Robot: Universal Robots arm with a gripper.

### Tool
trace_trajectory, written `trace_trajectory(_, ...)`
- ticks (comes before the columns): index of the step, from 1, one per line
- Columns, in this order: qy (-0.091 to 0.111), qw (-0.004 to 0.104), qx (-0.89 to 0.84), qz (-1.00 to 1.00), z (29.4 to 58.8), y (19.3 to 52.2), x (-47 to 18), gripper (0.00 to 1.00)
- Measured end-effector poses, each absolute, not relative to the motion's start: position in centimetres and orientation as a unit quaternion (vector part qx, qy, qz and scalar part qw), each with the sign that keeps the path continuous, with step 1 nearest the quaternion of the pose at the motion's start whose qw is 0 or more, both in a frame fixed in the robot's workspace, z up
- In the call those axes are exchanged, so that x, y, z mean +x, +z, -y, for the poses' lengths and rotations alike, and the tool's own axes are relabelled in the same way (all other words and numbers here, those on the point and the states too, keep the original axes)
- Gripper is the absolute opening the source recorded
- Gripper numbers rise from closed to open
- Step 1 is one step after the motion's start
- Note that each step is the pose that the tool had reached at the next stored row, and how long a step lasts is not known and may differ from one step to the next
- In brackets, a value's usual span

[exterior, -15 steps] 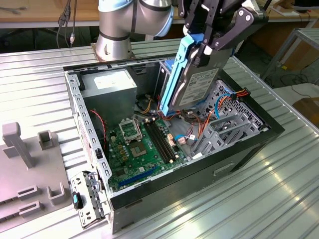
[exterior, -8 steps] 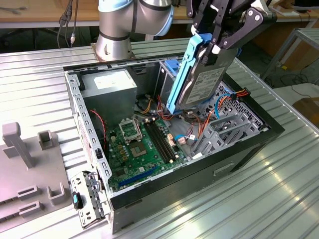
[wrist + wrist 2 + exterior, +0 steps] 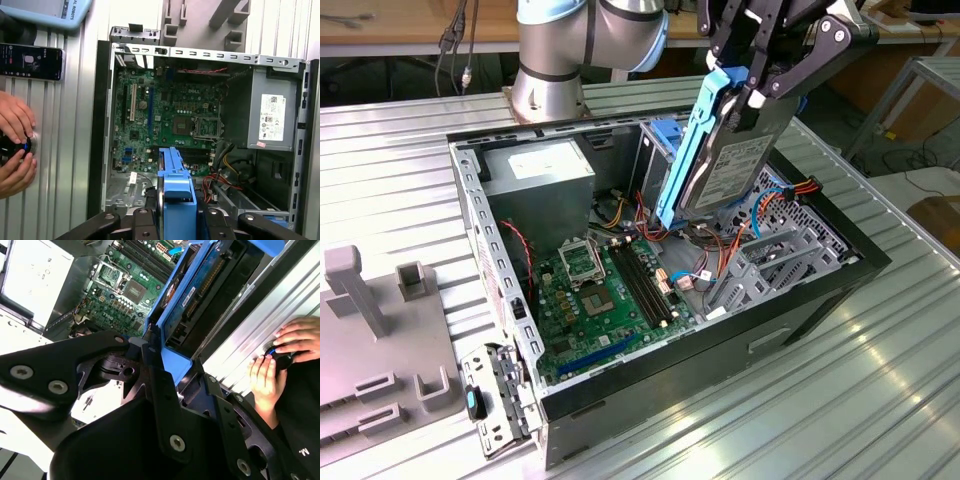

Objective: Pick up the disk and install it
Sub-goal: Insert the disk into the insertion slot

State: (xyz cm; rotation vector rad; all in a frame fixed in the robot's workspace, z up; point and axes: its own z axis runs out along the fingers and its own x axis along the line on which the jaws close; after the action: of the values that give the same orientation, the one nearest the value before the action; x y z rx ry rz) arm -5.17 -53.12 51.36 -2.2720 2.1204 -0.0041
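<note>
Exterior view first: the claw (image 3: 760,95) is clamped tight on the upper end of the disk (image 3: 735,165), gripping its blue carrier frame from both sides. The disk hangs steeply tilted, white label facing the exterior view's right, above the open computer case (image 3: 650,385) that lies on its side in the middle of the counter (image 3: 820,410). Its lower end is down near the tangle of cables (image 3: 705,240) beside the motherboard (image 3: 600,290); touching or not, I can't tell. The grey power supply (image 3: 540,175) sits in the case's corner nearest the arm's base (image 3: 555,85). In the first wrist view, a person's hands (image 3: 15,120) rest on the counter beside the case, with a phone (image 3: 30,61) lying near them.
</note>
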Motion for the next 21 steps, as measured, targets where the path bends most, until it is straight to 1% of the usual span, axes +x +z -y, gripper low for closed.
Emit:
trace_trajectory(6, -0.001, 0.017, -0.731, -0.682, 54.3, 51.2, -5.0, 0.37)
trace_trajectory(21, -0.002, 0.017, -0.715, -0.699, 54.4, 50.2, -2.6, 0.37)
